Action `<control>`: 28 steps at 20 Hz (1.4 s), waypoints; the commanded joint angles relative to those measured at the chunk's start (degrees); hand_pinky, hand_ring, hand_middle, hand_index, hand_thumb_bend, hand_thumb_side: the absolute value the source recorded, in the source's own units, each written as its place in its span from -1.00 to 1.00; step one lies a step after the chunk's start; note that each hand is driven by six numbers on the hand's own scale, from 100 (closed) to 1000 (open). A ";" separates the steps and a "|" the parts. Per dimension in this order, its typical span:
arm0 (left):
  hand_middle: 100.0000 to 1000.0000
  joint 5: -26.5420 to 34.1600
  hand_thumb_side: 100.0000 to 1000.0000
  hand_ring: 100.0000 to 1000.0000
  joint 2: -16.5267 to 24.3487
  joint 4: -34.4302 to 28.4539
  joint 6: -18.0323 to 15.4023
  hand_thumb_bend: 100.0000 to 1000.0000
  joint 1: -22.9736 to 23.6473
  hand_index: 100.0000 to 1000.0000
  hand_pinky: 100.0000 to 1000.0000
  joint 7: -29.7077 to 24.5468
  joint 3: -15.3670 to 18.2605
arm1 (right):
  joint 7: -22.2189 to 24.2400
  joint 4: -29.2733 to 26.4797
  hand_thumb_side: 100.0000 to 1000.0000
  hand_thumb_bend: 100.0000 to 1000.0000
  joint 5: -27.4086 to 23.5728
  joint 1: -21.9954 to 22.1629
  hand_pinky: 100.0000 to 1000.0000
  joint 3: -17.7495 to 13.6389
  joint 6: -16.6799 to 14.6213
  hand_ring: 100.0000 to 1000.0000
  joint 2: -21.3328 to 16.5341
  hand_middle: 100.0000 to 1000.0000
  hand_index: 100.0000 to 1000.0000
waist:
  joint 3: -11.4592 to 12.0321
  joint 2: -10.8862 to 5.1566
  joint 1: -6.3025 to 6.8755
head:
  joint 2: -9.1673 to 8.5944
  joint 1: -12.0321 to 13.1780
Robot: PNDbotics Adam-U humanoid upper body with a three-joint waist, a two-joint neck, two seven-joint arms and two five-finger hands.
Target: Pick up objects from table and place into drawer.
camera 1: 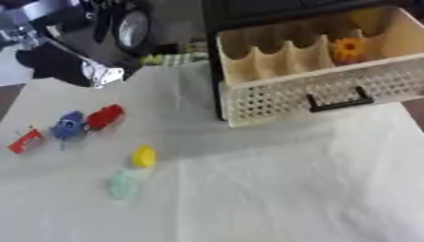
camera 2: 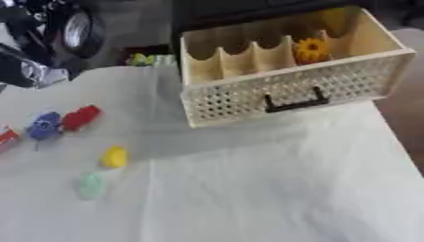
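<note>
— What shows along the table's (camera 1: 273, 189) left edge?

— A red piece (camera 1: 26, 141), then a blue toy (camera 1: 68, 125) touching a red toy (camera 1: 104, 116). Nearer the front lie a yellow piece (camera 1: 144, 156) and a pale green one (camera 1: 122, 184).

— And the hand?

— The left hand (camera 1: 62, 66) hangs at the far left corner, black and blurred; how far open, I cannot tell. It holds nothing visible.

— The drawer (camera 2: 290, 92)?

— Pulled open at the far right, an orange flower (camera 2: 312, 49) in one compartment.

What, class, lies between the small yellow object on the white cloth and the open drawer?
Nothing visible. Bare white cloth runs from the small yellow object to the open pale wooden drawer, whose perforated front wall it must clear.
</note>
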 commanded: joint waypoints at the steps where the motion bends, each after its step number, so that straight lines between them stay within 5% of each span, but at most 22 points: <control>1: -0.32 -0.34 -0.68 -0.46 -1.50 3.12 -0.73 -1.00 -3.21 0.10 -1.00 0.05 0.30 | 0.39 -0.62 0.90 -1.00 -0.48 -1.03 0.06 -0.11 0.20 -0.01 -1.76 -0.48 0.30 | -0.25 -1.03 -0.18 | -1.22 0.24; 18: -0.35 -1.03 -0.64 -0.48 -10.70 13.79 -2.92 -1.00 -10.07 0.08 -1.00 3.81 -0.03 | 1.77 -0.62 0.89 -1.00 -1.73 -4.09 0.06 0.55 1.52 0.01 -0.73 -0.47 0.31 | -4.19 0.24 2.27 | -6.34 0.97; 28: -0.32 -1.67 -0.53 -0.44 -12.99 17.94 -5.69 -1.00 -10.80 0.21 -1.00 4.70 -0.85 | 1.96 -0.62 0.88 -1.00 -1.77 -4.58 0.06 0.50 2.41 0.01 -0.10 -0.47 0.30 | -4.93 0.72 3.16 | -6.72 1.03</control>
